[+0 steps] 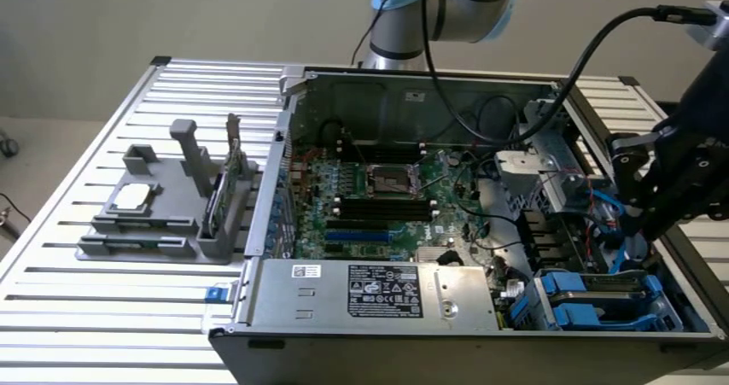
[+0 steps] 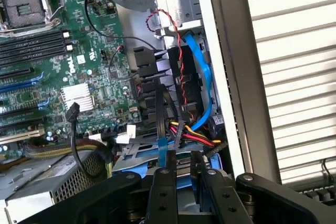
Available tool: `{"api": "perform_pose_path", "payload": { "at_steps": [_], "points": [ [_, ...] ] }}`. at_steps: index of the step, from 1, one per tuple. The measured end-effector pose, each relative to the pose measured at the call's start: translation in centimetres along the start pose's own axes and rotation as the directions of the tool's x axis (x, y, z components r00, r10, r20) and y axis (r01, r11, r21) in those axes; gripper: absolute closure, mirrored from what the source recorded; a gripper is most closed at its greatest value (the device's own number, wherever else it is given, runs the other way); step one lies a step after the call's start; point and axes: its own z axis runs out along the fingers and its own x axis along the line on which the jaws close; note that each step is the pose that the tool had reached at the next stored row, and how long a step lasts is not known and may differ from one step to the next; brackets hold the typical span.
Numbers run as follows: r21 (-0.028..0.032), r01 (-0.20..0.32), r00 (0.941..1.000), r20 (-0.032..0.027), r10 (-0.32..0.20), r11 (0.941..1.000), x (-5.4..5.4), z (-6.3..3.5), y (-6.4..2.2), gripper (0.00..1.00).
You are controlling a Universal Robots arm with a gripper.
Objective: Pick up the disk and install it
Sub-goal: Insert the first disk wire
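Note:
The disk [image 1: 598,293], silver-grey in a blue carrier frame, lies flat in the drive bay at the near corner of the open computer case [image 1: 285,172], on the exterior view's right. My black gripper [image 1: 638,231] hangs just above that bay, beside blue cables. In the wrist view the disk [image 2: 139,156] shows its grey face and blue edge right beyond my gripper [image 2: 182,174]. The two fingers [image 2: 164,182] stand a narrow gap apart, open, with nothing visibly clamped between them.
The motherboard [image 1: 376,197] fills the case floor, and the grey labelled power-supply box [image 1: 376,291] sits at the case's front. Red, black and blue cables [image 2: 184,93] run close to the bay. A grey fixture [image 1: 160,223] on the slatted table holds a small silver chip [image 1: 131,197] and an upright card [image 1: 234,180].

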Motion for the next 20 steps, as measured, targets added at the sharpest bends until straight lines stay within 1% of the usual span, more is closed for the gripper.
{"api": "perform_pose_path", "payload": {
  "at_steps": [7, 12, 15, 20],
  "points": [
    [0.0025, -0.07, 0.9976, 0.0015, 0.07, 0.9976, -0.13, 0.2, 0.03, 0.74],
    [0.005, -0.098, 0.9952, 0.0027, 0.098, 0.9951, -0.52, 0.32, 0.13, 0.74],
    [0.0078, -0.112, 0.9937, 0.004, 0.112, 0.9936, -0.79, 0.37, 0.2, 0.74],
    [0.0114, -0.145, 0.9894, 0.0058, 0.145, 0.9894, -0.84, 0.65, 0.21, 0.74]
  ]
}}
